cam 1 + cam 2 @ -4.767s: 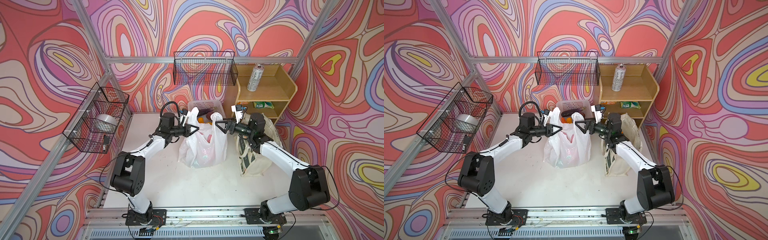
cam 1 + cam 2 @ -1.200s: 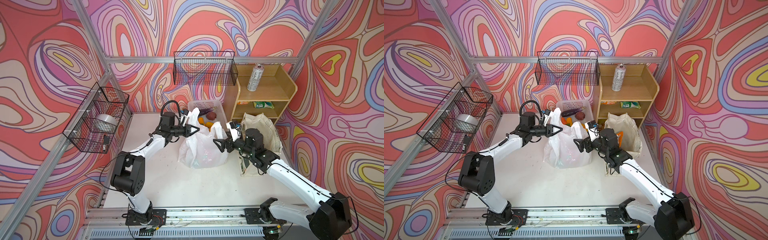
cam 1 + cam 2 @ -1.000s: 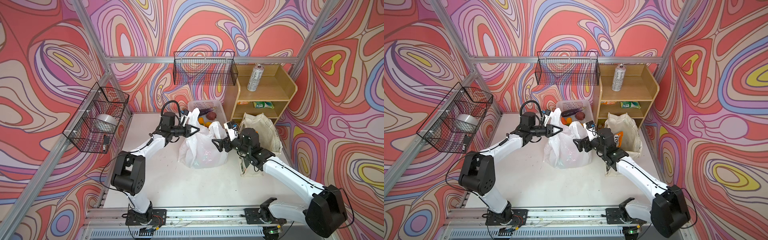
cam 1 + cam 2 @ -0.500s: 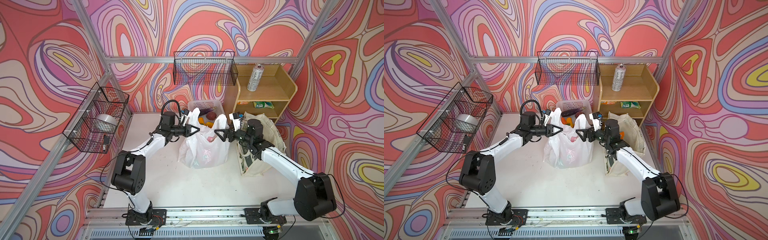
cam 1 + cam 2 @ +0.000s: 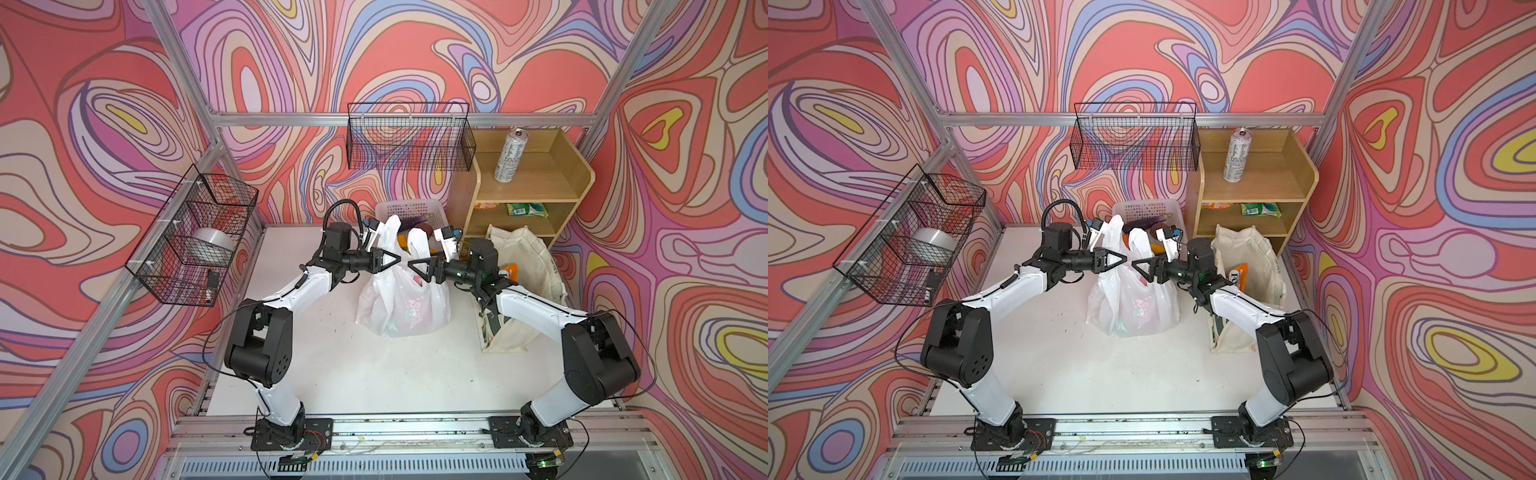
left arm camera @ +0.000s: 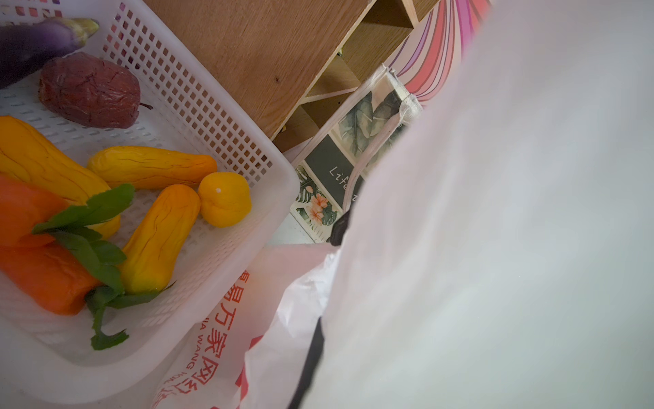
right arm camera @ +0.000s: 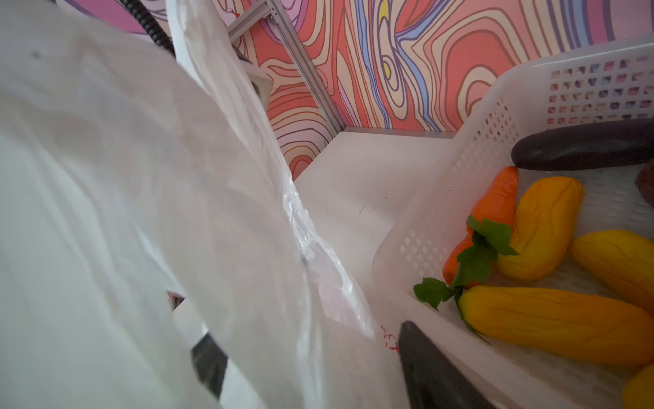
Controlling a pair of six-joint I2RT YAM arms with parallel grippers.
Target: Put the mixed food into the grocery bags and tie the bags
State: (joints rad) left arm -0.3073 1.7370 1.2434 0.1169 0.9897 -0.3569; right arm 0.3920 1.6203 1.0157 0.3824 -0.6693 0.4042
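Observation:
The white plastic grocery bag (image 5: 403, 303) (image 5: 1133, 307) with red letters stands mid-table, its handles up. My left gripper (image 5: 397, 258) (image 5: 1123, 259) is shut on its left handle; plastic covers most of the left wrist view, with one dark finger (image 6: 313, 357) showing. My right gripper (image 5: 411, 264) (image 7: 318, 368) stands open at the right handle, with bag film between its fingers. The canvas tote (image 5: 528, 266) stands to the right, an orange packet (image 5: 513, 272) in it. A carrot (image 6: 32, 269), lemon (image 6: 224, 203) and eggplant (image 6: 32, 39) lie in the white lattice basket (image 5: 409, 205).
A wooden shelf (image 5: 536, 183) at the back right holds a silver can (image 5: 510, 154) and snack packets (image 5: 525, 209). Black wire baskets hang on the left wall (image 5: 195, 237) and the back wall (image 5: 409, 137). The basket sits right behind the bag.
My right gripper came down at the bag's right handle, and its jaws have narrowed around the film. The left gripper has held still.

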